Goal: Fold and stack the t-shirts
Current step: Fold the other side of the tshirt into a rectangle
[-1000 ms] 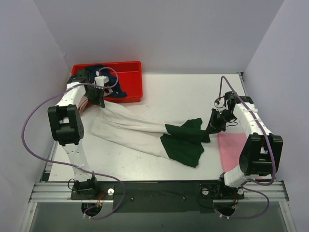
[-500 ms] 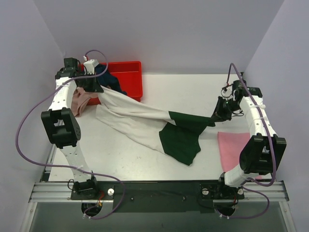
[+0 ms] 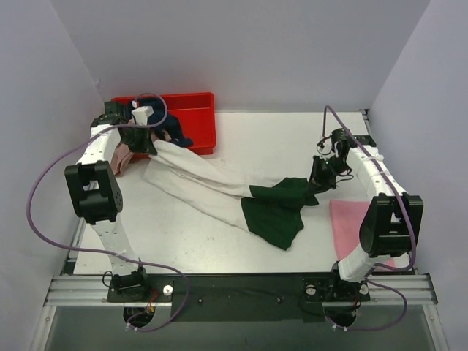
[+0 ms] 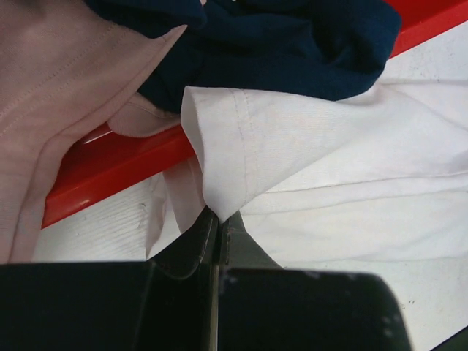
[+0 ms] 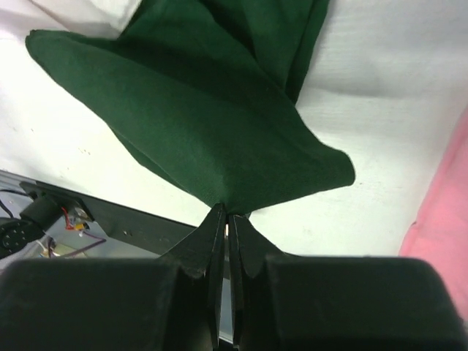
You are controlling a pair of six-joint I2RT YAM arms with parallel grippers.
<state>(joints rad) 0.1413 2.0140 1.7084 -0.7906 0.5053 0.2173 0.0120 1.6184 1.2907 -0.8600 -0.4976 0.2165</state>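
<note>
Now we hold the white-and-green t-shirt [image 3: 208,184] strung across the table [image 3: 278,139]. Our left gripper [image 4: 218,219] is pinched shut on its white hem by the far-left red crate [image 3: 196,110], and our right gripper [image 5: 227,213] is clamped on a green edge at the right. Next, we judge, it needs spreading flat before folding.

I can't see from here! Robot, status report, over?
Left gripper shut on white-and-green t-shirt, white edge. Right gripper shut on its green end. Navy t-shirt, red crate close by left.
</note>
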